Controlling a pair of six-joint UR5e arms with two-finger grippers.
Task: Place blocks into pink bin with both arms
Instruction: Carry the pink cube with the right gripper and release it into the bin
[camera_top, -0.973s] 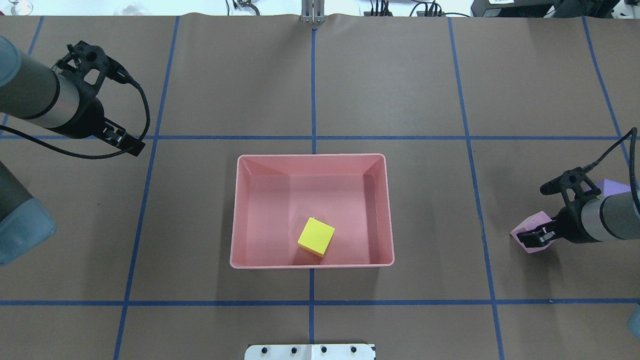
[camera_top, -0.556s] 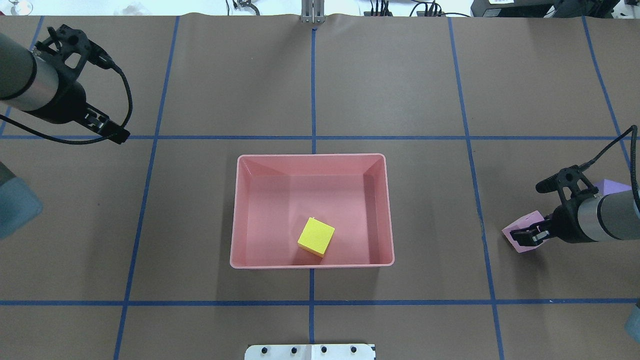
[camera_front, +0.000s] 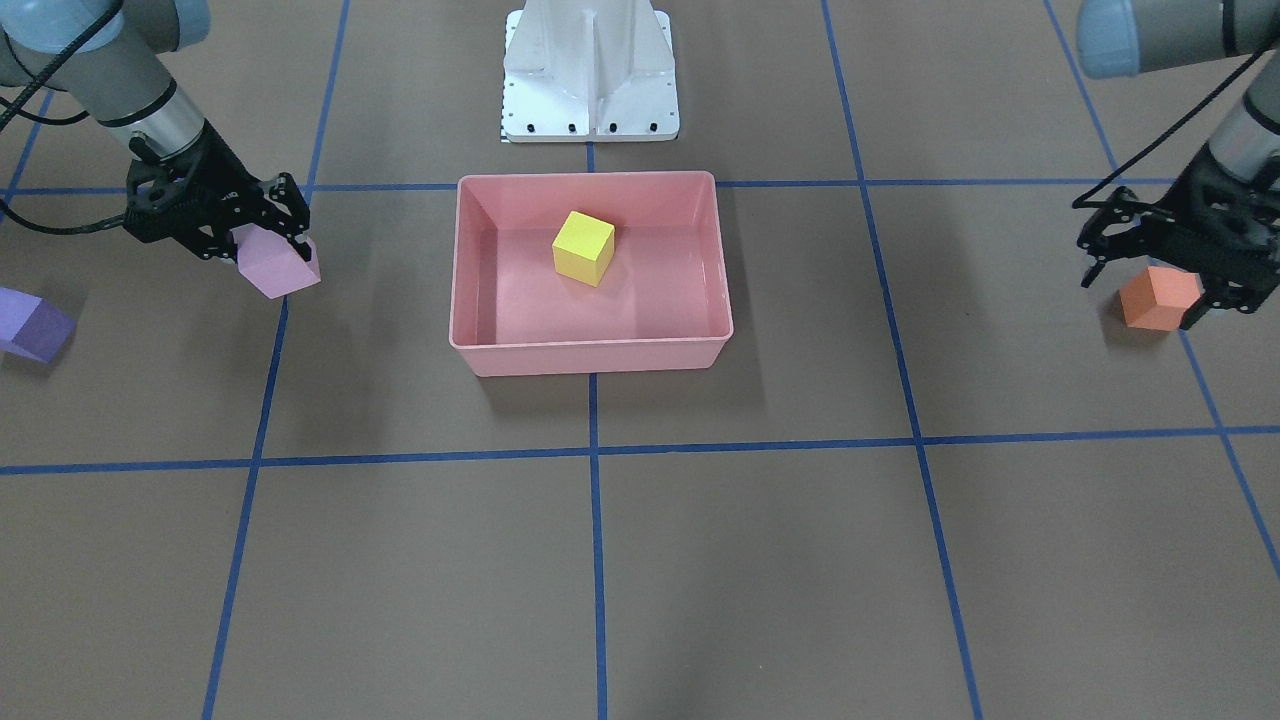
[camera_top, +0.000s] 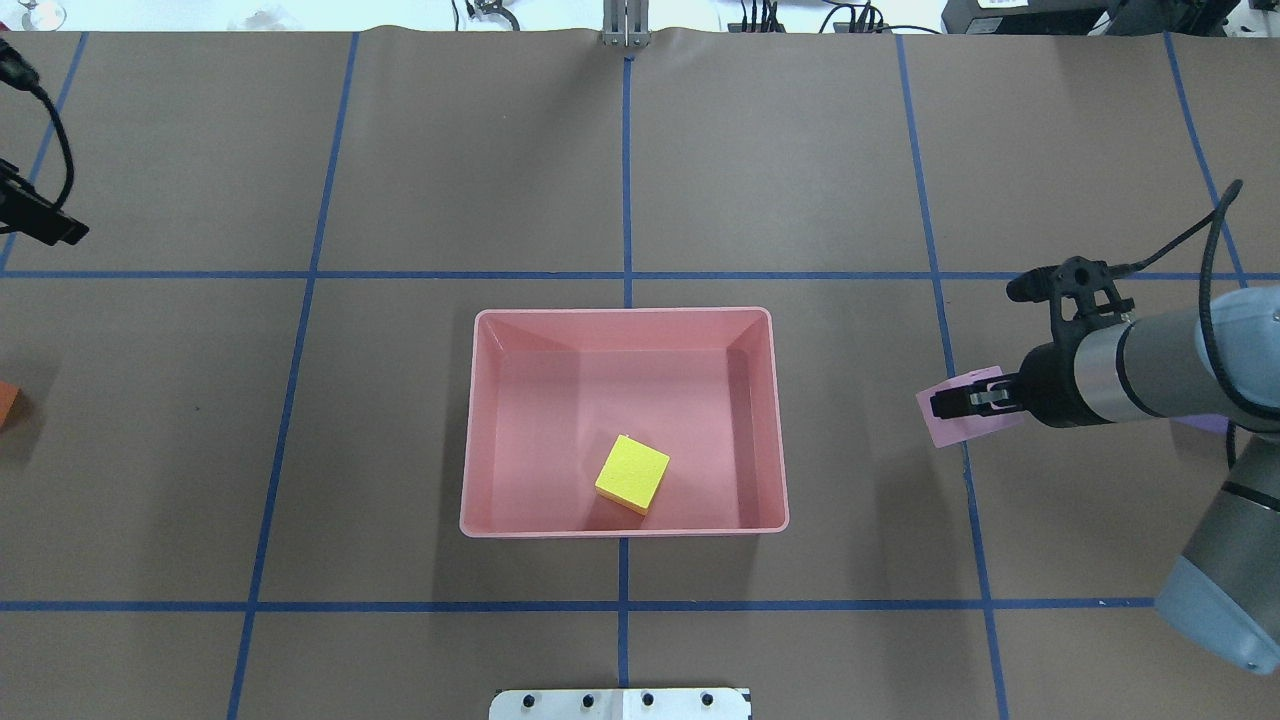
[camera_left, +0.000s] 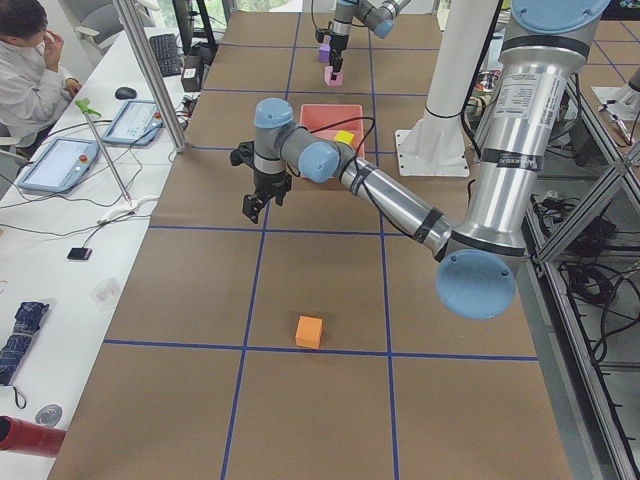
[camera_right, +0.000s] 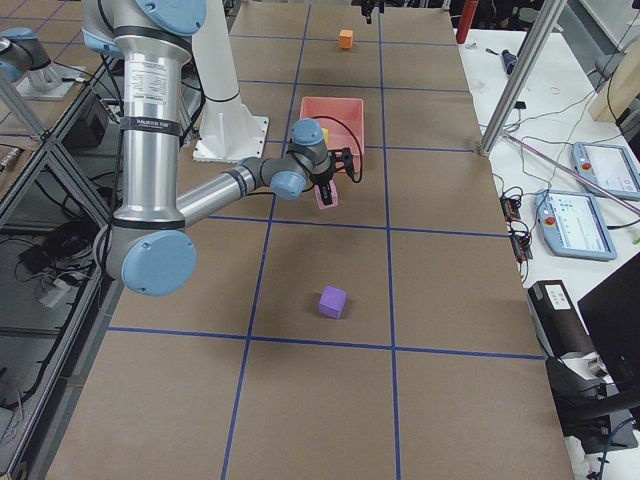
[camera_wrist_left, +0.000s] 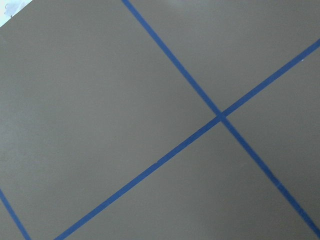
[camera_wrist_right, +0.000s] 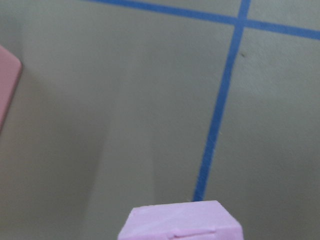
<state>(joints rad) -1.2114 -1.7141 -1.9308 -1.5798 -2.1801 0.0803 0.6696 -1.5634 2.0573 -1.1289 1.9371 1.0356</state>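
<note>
Presently the light pink cube (camera_front: 280, 268) is clamped in the right claw (camera_front: 268, 240), between purple cube (camera_front: 30, 325) and pink bin (camera_front: 590, 347); the left claw (camera_front: 1148, 278) is held open near the orange cube (camera_front: 1158, 300).

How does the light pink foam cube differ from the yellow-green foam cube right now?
The light pink foam cube is clamped in the right gripper, tilted, outside the salmon-pink plastic bin. The yellow-green foam cube lies flat on that bin's floor, free of any gripper. Their colours differ: pale pink against yellow-green. Both are matte cubes of about equal size.
</note>
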